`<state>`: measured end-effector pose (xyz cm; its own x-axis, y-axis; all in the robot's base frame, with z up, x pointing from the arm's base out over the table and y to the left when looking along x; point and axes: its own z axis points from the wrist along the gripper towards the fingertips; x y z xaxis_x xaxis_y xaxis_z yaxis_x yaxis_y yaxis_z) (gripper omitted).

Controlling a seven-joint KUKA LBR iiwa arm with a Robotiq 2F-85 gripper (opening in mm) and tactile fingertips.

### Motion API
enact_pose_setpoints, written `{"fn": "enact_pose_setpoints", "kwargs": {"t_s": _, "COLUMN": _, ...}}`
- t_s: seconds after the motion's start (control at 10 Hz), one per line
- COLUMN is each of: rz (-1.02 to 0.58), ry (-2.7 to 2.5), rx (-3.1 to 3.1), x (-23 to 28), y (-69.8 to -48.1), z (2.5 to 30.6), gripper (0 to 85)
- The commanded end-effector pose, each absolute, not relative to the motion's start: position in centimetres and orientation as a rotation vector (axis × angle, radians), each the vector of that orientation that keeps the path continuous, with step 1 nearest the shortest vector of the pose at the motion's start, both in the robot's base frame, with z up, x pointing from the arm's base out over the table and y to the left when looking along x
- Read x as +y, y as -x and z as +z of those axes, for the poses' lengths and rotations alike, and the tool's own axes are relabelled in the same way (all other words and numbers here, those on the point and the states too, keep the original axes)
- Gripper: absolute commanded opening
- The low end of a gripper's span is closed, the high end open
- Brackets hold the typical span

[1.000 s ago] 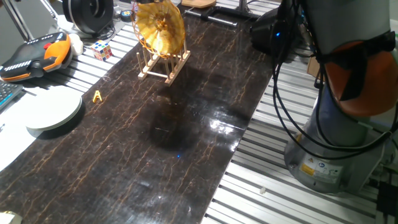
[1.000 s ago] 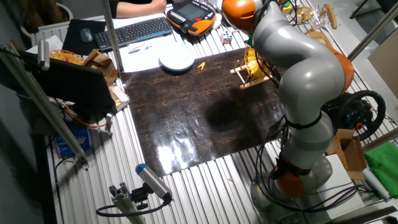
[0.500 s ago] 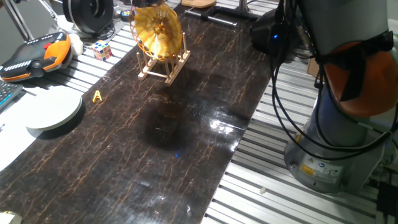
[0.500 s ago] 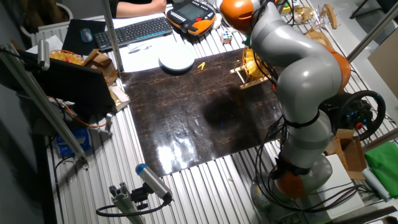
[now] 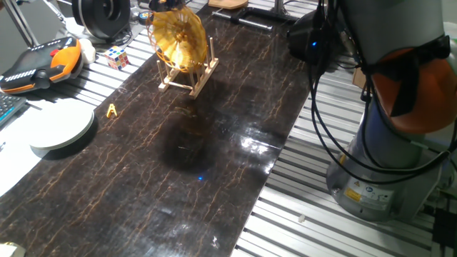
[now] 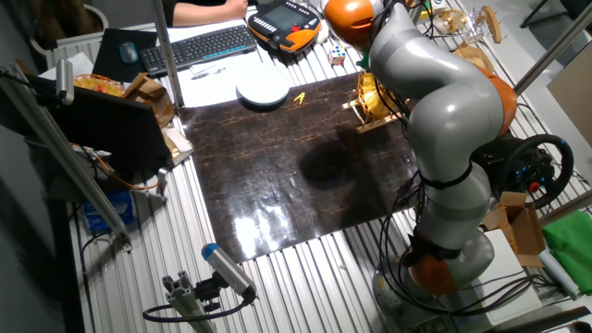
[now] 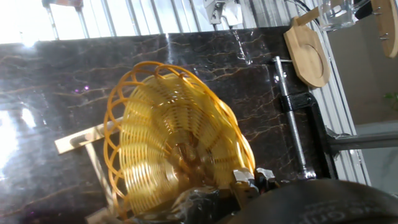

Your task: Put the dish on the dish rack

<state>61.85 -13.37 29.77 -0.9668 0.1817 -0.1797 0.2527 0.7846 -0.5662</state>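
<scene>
Dish held over dish rack point(image 5: 191, 76); claw point(image 7: 252, 180) visible only in hand view.

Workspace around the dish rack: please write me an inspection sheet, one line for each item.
Surface: dark marbled mat on slatted metal table; glare patches.
Job's things: the dish hangs on edge from the gripper, just over the dish rack.
Clutter: white plate, small yellow piece, puzzle cube, orange pendant.
Gripper: gripper at the dish's rim in the hand view; it is shut.
Cables: black cables hang beside the robot base.
Surroundings: keyboard, wooden disc, metal clamp, steering wheel.
</scene>
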Motion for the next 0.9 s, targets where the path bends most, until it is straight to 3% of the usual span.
{"fn": "enact_pose_setpoints", "kwargs": {"t_s": 0.0, "rz": -0.929, "ry": -0.349, "rx": 2.858, "x": -13.2, "y": -62.0, "z": 29.5, "gripper": 2.0}}
{"fn": "enact_pose_setpoints", "kwargs": {"t_s": 0.8, "rz": -0.870, "ry": -0.366, "rx": 2.877, "x": -12.2, "y": -62.2, "z": 28.4, "gripper": 3.7}}
